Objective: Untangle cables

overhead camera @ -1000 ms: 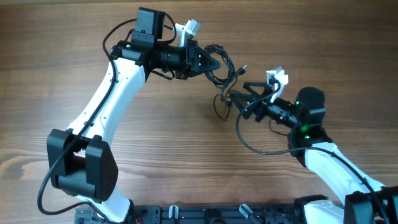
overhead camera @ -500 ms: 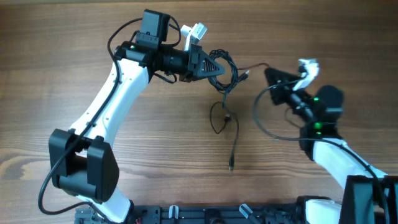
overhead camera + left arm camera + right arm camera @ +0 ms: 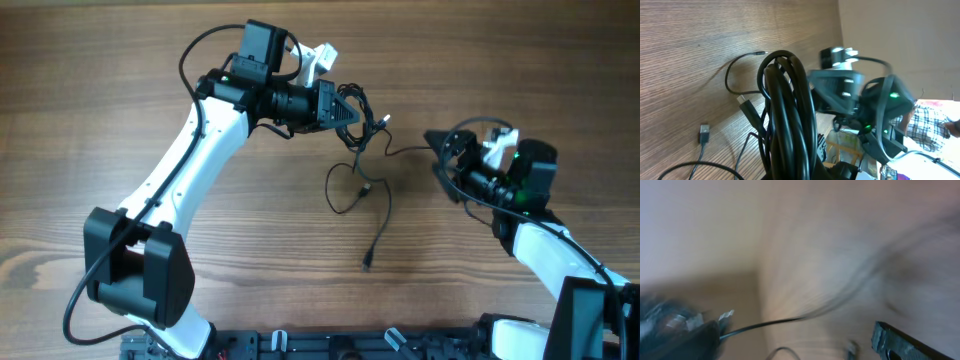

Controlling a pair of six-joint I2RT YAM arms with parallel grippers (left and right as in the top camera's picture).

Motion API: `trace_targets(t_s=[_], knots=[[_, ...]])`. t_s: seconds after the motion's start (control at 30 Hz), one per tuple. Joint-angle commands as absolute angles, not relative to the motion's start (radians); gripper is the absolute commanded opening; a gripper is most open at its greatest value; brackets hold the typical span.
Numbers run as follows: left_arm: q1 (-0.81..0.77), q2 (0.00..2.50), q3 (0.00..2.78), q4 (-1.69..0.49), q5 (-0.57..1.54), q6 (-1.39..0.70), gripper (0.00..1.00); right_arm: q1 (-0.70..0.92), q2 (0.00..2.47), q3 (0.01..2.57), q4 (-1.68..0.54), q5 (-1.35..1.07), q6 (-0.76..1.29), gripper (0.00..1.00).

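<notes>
the left end effector (image 3: 350, 110) is clamped shut on a bunched coil of the cables (image 3: 365, 120) near the table's (image 3: 100, 80) far middle. loose strands trail to a loop and a plug tip (image 3: 367, 263) lying flat. one strand runs toward the right end effector (image 3: 437, 150) (wrist view blurred; i cannot tell its opening).
</notes>
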State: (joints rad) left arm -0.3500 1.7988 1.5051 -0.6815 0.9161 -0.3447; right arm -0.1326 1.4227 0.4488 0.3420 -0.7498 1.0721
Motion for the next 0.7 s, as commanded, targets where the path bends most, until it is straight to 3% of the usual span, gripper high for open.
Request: trace_targets(t_s=[0.0, 0.17, 0.37, 0.5, 0.6, 0.67], knots=[[-0.338, 1.765, 1.522, -0.677, 0.935, -0.348, 0.04, -0.134, 1.422, 0.450, 0.327, -0.624, 1.161, 0.99], [-0.338, 1.765, 1.522, -0.676, 0.984, -0.374, 0.04, -0.072, 1.493, 0.450, 0.297, -0.494, 1.336, 0.98], [-0.338, 1.757, 1.526, -0.661, 1.047, -0.402, 0.04, 0.017, 1.687, 0.450, 0.566, -0.514, 1.454, 0.99], [-0.338, 1.725, 1.526, -0.661, 1.058, -0.402, 0.04, 0.043, 1.837, 0.451, 0.783, -0.505, 1.596, 0.88], [-0.338, 1.694, 1.526, -0.661, 1.058, -0.401, 0.04, 0.085, 1.927, 0.454, 0.916, -0.450, 1.634, 0.72], [-0.338, 1.680, 1.526, -0.662, 1.058, -0.400, 0.04, 0.084, 1.934, 0.454, 0.981, -0.404, 1.601, 0.28]])
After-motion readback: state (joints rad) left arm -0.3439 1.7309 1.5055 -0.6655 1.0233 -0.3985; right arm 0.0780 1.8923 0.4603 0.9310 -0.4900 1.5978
